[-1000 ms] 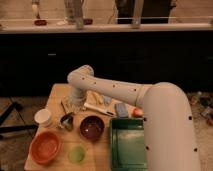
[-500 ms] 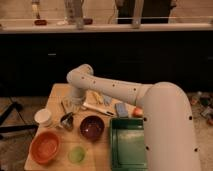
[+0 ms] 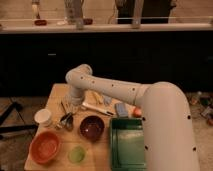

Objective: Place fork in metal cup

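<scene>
The small shiny metal cup (image 3: 67,121) stands on the wooden table (image 3: 57,92), left of the maroon bowl (image 3: 92,127). My gripper (image 3: 71,106) hangs from the white arm's elbow (image 3: 80,77), just above and behind the cup. A thin dark utensil that looks like the fork (image 3: 64,108) slants down beside the gripper toward the cup's rim. I cannot tell whether the gripper holds it or whether its tip is inside the cup.
A white ribbed cup (image 3: 44,117) stands left of the metal cup. An orange bowl (image 3: 45,147) and a pale green cup (image 3: 76,154) sit at the front. A green tray (image 3: 127,142) is on the right, with a white utensil (image 3: 97,107) and a blue item (image 3: 121,110) behind it.
</scene>
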`<state>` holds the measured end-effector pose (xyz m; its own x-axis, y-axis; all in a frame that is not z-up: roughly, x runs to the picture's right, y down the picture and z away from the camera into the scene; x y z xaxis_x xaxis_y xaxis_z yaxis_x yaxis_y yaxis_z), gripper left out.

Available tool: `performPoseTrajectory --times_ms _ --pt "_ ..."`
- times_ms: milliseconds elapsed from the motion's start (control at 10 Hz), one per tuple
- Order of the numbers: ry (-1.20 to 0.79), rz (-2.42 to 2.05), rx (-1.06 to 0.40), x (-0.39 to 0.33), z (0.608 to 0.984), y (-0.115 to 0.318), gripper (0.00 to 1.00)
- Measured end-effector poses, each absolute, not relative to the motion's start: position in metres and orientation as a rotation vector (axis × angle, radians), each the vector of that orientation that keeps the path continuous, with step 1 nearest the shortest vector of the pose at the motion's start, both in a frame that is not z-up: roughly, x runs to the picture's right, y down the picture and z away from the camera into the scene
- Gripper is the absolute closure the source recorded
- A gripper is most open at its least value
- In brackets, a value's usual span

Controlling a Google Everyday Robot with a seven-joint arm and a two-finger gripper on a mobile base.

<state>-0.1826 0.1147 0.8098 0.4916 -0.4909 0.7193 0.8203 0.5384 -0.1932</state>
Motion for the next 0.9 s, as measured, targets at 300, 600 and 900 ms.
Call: performPoseTrajectory --times_ms 300,600,900 --pt "-0.664 -0.858 -0.572 -0.1853 0.8079 0.1180 1.00" --pt "-0.670 -0.864 -0.577 -0.1875 0.8068 0.1205 1.00" --pt "-0.670 -0.864 -0.577 -0.1876 0.8068 0.1205 0.84"
